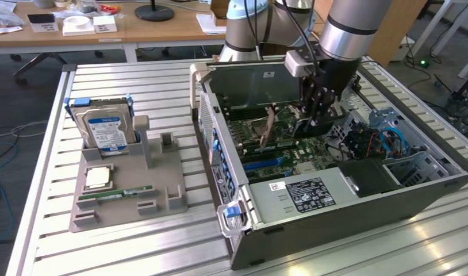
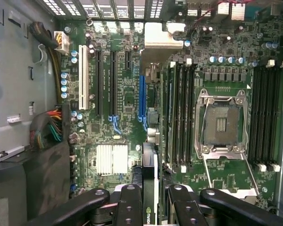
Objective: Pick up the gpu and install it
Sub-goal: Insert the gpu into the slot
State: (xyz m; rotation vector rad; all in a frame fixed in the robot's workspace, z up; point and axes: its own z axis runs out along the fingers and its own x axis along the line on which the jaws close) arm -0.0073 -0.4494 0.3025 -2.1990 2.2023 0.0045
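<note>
Inside the open computer case (image 1: 334, 213), above the motherboard (image 2: 122, 94), the gripper (image 2: 153, 207) clamps the gpu (image 2: 149, 186) edge-on; picked up, seemingly not yet seated.

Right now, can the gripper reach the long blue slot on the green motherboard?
Probably yes: the grey case lies open, the gripper holds the gpu card above the board, and nothing covers the blue slot.
</note>
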